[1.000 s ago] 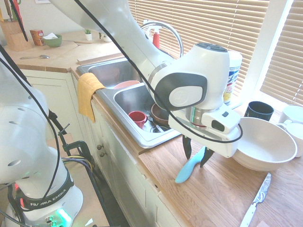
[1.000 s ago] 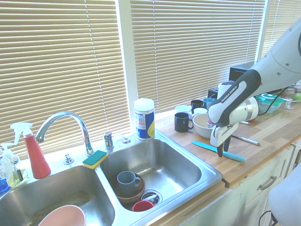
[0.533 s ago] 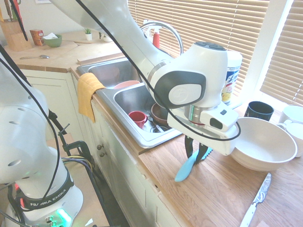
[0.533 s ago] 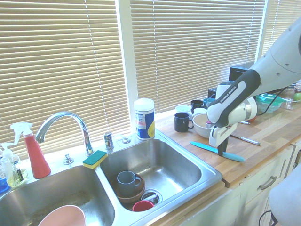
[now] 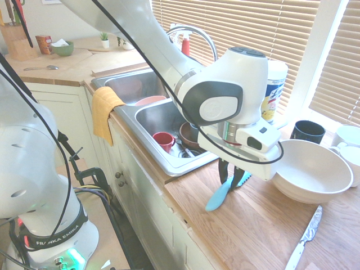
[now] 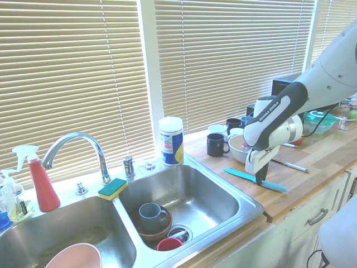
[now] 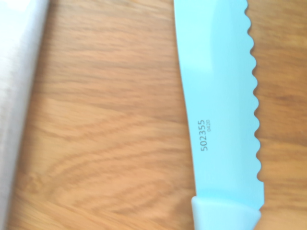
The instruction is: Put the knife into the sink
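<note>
The turquoise plastic knife (image 5: 216, 197) (image 6: 240, 174) lies on the wooden counter, to the side of the sink, handle toward the counter's front edge. My gripper (image 5: 229, 179) (image 6: 260, 177) is shut on it near where the blade meets the handle. In the wrist view the serrated blade (image 7: 216, 96) fills the right half over wood grain. The stainless double sink (image 5: 151, 115) (image 6: 209, 190) lies a short way from the knife's tip. Its near basin holds a red cup (image 5: 163, 139) and a grey mug (image 6: 149, 213) in a brown bowl.
A big white bowl (image 5: 312, 171) sits right behind the gripper. A silver patterned knife (image 5: 304, 239) lies beside the bowl. A curved faucet (image 6: 78, 145), sponge (image 6: 112, 188) and wipes canister (image 6: 170, 140) line the sink's back rim. A yellow towel (image 5: 104, 109) drapes the front rim.
The fingers, open around the knife a second ago, have shut on it. Gripper and knife have since shifted slightly toward the sink.
</note>
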Action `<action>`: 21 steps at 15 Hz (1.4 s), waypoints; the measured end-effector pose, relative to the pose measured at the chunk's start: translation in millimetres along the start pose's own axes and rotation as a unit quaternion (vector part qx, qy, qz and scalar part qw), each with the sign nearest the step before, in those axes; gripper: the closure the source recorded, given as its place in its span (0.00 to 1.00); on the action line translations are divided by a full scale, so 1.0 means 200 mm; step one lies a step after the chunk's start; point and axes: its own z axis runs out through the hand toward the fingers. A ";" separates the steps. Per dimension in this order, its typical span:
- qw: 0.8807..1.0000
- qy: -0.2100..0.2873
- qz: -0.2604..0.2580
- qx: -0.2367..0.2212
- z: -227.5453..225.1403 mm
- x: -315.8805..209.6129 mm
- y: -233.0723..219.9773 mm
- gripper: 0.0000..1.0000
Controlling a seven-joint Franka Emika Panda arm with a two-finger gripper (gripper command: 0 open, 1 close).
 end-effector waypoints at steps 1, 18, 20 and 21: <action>1.000 0.004 0.001 0.007 -0.05 0.00 -0.02 1.00; 0.997 0.058 -0.021 0.055 -0.68 -0.29 -0.59 1.00; 0.996 0.066 -0.009 0.053 -0.63 -0.35 -0.72 1.00; 0.996 0.072 0.000 0.053 -0.58 -0.38 -0.78 1.00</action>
